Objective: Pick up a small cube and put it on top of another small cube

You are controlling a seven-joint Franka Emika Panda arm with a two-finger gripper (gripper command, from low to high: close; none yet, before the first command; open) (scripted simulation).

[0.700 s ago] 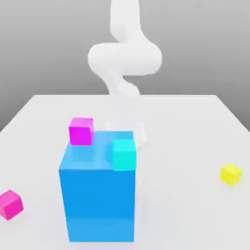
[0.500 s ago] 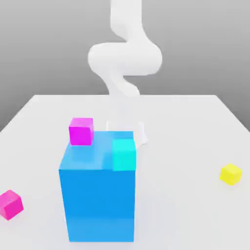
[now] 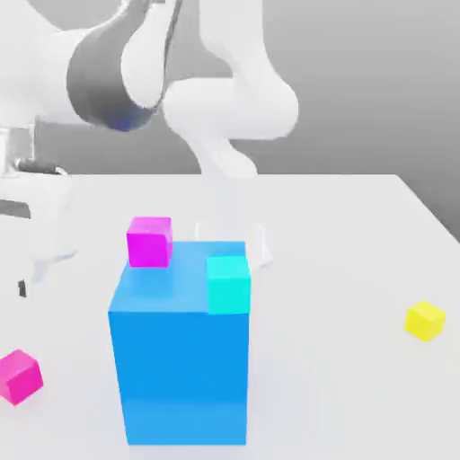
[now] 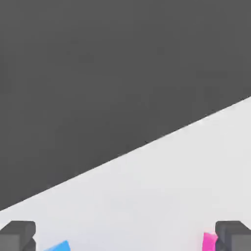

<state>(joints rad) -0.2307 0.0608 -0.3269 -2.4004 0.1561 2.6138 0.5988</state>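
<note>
The small cube (image 3: pixel 19 375) lies on the table (image 3: pixel 341 234) near its front edge at the exterior view's left, just beside the big blue block (image 3: pixel 180 350). The gripper (image 4: pixel 125 236) should probably descend squarely over it, fingers straddling opposite faces. Its fingers (image 4: pixel 17 236) stand wide apart, holding and touching nothing.

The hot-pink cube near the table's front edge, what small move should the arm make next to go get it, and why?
Probably lower the gripper toward the hot-pink cube and centre over it. The jaws stand wide apart and hold nothing. The cube lies free on the table, on the exterior view's left of the big blue block, and the hand hangs well above it.
</note>
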